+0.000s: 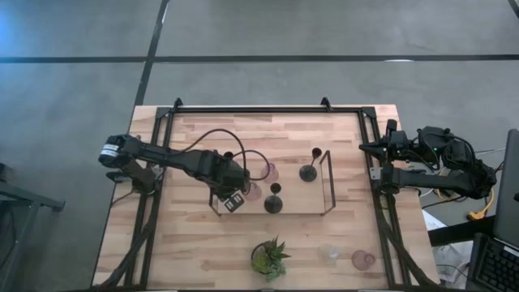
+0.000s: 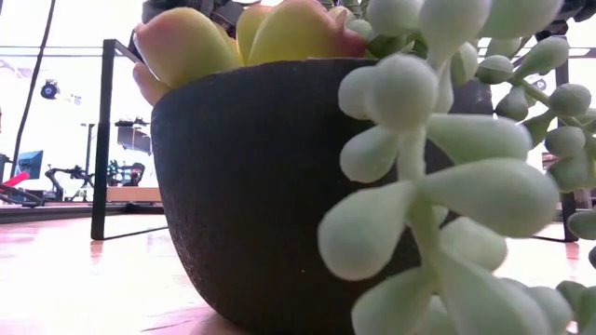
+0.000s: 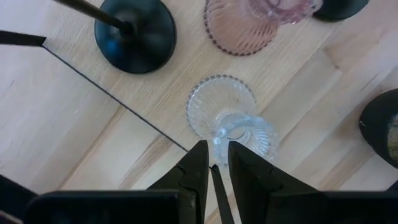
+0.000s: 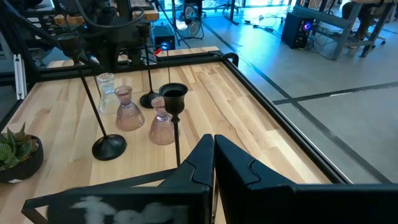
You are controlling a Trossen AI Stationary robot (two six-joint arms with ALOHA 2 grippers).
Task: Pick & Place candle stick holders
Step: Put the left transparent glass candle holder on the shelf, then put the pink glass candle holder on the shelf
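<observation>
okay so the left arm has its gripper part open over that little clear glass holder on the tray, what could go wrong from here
1. The left gripper is part open over the clear glass holder, so it could slip or tip as it is gripped.
2. A pink glass holder and a black holder stand close by on the tray; a sideways move could knock them.
3. The tall thin-stemmed black holders would likely topple easily if brushed.

Eight holders (image 1: 308, 172): three black, three pink, two clear; one plant (image 1: 268, 259)

potted plant (image 2: 279, 186) blurred, filling low view, hiding table
</observation>
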